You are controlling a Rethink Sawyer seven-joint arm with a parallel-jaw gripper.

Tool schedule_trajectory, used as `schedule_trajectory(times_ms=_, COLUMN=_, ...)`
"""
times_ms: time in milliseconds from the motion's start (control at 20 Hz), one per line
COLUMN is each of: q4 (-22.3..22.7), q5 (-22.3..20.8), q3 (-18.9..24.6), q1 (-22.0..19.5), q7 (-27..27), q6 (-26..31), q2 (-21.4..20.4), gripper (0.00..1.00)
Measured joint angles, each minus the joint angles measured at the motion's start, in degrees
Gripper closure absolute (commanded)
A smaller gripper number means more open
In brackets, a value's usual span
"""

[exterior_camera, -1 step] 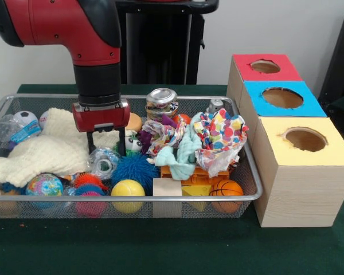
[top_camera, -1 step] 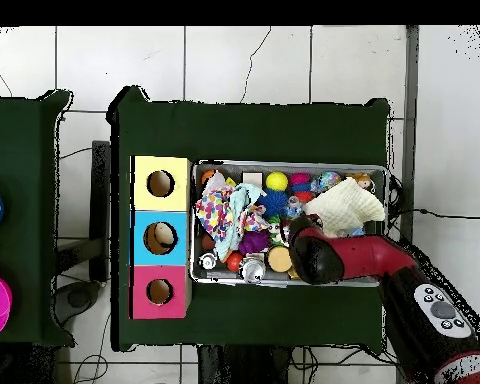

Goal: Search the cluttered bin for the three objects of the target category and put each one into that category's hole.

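My gripper (exterior_camera, -1 step: 106,150) hangs open in the left half of the wire bin (exterior_camera, -1 step: 249,197), its two black fingers (exterior_camera, -1 step: 90,143) apart with nothing held. Its tips stand just over a clear crumpled plastic bottle, beside the cream knitted cloth (exterior_camera, -1 step: 51,148). Around it lie a blue spiky ball (exterior_camera, -1 step: 135,169), an orange spiky ball (exterior_camera, -1 step: 89,180), a globe ball (exterior_camera, -1 step: 44,185) and a yellow ball (exterior_camera, -1 step: 128,193). A small basketball (exterior_camera, -1 step: 226,188) sits at the bin's front right. In the overhead view the arm (top_camera, -1 step: 354,258) covers the gripper.
Right of the bin stand three boxes with top holes: red (exterior_camera, -1 step: 243,69), blue (exterior_camera, -1 step: 258,91), yellow (exterior_camera, -1 step: 275,137). Also in the bin: a tin can (exterior_camera, -1 step: 161,102), a spotted cloth (exterior_camera, -1 step: 221,134), a mint cloth (exterior_camera, -1 step: 180,156), a wooden block (exterior_camera, -1 step: 167,189), a wrapped soccer ball (exterior_camera, -1 step: 23,123).
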Motion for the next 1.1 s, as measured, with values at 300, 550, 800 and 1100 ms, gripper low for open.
schedule_trajectory(times_ms=300, q4=0.0, q5=0.28, q3=-0.39, q1=0.12, q7=0.0, q6=-0.89, q2=0.1, gripper=0.0)
schedule_trajectory(times_ms=550, q4=0.0, q5=2.09, q3=0.09, q1=-0.89, q7=0.0, q6=-0.75, q2=0.12, gripper=0.0)
schedule_trajectory(times_ms=800, q4=-0.63, q5=2.5, q3=0.92, q1=-2.39, q7=0.0, q6=-0.62, q2=0.47, gripper=0.0)
schedule_trajectory(times_ms=1100, q4=-1.47, q5=2.5, q3=1.4, q1=-2.94, q7=0.0, q6=-0.63, q2=1.79, gripper=0.0)
